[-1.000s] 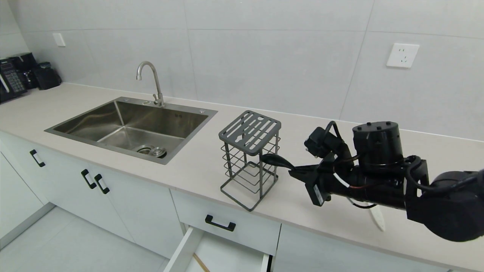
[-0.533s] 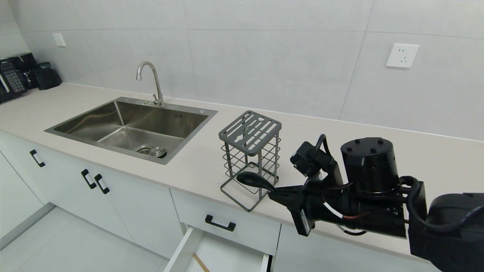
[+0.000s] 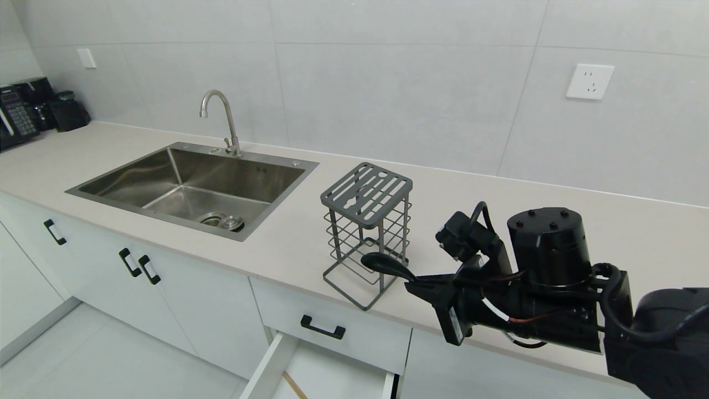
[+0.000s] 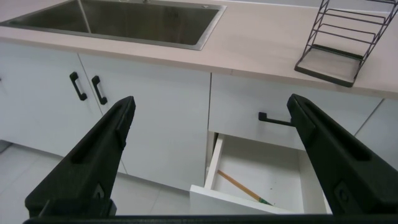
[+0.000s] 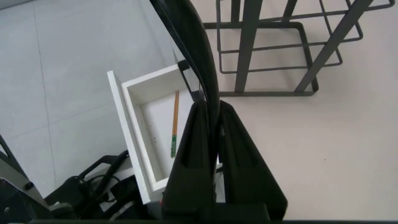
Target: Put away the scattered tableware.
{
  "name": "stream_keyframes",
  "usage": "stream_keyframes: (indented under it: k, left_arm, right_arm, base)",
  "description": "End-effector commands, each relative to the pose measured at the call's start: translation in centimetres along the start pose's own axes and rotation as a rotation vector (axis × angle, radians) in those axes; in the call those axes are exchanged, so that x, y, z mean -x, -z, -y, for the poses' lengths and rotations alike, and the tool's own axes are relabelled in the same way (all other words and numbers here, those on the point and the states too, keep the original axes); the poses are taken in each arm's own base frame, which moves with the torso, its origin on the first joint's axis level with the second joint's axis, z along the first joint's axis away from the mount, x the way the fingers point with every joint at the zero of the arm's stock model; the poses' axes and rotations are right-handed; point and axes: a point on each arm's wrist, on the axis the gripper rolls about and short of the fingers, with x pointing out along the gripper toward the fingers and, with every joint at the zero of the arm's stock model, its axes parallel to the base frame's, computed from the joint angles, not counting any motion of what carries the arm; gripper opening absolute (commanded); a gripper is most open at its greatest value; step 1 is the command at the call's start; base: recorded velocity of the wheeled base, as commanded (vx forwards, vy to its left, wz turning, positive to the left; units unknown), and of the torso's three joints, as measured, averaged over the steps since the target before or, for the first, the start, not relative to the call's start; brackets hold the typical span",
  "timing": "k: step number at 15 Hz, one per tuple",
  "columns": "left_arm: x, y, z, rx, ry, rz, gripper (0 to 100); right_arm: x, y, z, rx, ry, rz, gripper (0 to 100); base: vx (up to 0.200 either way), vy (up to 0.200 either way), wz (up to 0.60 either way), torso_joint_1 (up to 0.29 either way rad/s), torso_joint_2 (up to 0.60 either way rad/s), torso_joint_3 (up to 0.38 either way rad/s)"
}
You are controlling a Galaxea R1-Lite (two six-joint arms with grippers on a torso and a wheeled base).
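My right gripper (image 3: 422, 284) is shut on the handle of a black spoon (image 3: 388, 265). It holds the spoon level over the counter's front edge, just right of the wire rack (image 3: 365, 233). In the right wrist view the spoon handle (image 5: 194, 59) runs out past the gripper (image 5: 208, 121), over the open white drawer (image 5: 146, 127) below. A chopstick (image 5: 174, 121) lies in that drawer. My left gripper (image 4: 211, 102) hangs open and empty, above counter height in front of the cabinets, facing the drawer (image 4: 261, 180) and its chopstick (image 4: 242, 186).
A steel sink (image 3: 155, 216) with a tap (image 3: 219, 116) is set into the counter on the left. The rack (image 4: 342, 43) stands near the counter edge above the drawer. Cabinet doors with black handles (image 4: 87, 87) lie below the sink (image 4: 205, 28). Appliances (image 3: 33, 108) stand at the far left.
My right gripper carried the black spoon toward the counter's front edge, then drifted slightly right. The arm now covers a white utensil on the counter.
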Motion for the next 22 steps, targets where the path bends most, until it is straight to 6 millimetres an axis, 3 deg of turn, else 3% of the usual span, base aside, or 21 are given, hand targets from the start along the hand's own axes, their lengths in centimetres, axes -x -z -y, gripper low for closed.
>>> stream_keyframes:
  k: [1, 6, 16, 19, 22]
  left_arm:
    - [0.0, 0.0, 0.0, 0.0, 0.0, -0.001, 100]
    - [0.0, 0.0, 0.0, 0.0, 0.0, -0.001, 100]
    - [0.0, 0.0, 0.0, 0.0, 0.0, -0.001, 100]
    - [0.0, 0.0, 0.0, 0.0, 0.0, -0.001, 100]
    - [0.0, 0.0, 0.0, 0.0, 0.0, -0.001, 100]
  right_arm:
    - [-0.2, -0.3, 0.0, 0.003, 0.002, 0.01, 0]
    - [-2.7, -0.9, 0.5, -0.022, 0.11, -0.001, 0]
    - [-2.5, -0.2, 0.6, -0.077, 0.201, -0.025, 0]
    - [-1.8, 0.6, -0.8, -0.057, 0.107, -0.042, 0]
    - [-4.0, 0.9, -2.8, -0.039, 0.051, -0.07, 0]
  base:
    - [0.0, 0.0, 0.0, 0.0, 0.0, 0.0]
    - [0.0, 0.0, 0.0, 0.0, 0.0, 0.0]
    - [0.0, 0.0, 0.0, 0.0, 0.0, 0.0]
    - [0.0, 0.0, 0.0, 0.0, 0.0, 0.0]
    - [0.0, 0.0, 0.0, 0.0, 0.0, 0.0]
